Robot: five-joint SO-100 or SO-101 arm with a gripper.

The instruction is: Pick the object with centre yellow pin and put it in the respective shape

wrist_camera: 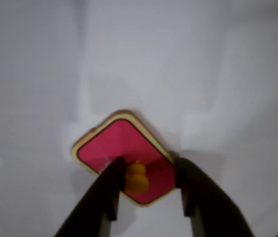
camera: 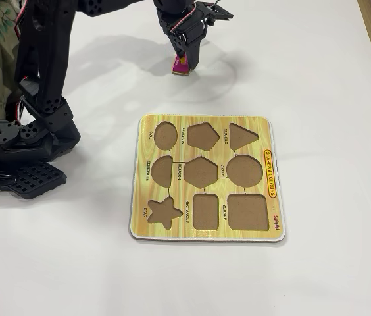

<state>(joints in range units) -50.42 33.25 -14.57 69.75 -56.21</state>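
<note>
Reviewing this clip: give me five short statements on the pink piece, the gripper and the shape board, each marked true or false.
1. The pink piece lies on the white table, off the shape board. True.
2. The gripper has its fingers on either side of the yellow knob. True.
3. The rectangle cutout already holds a piece. False: it is empty.
4. The gripper hovers over the board. False: it is beyond the board's far edge.
5. Every cutout is empty. True.
</note>
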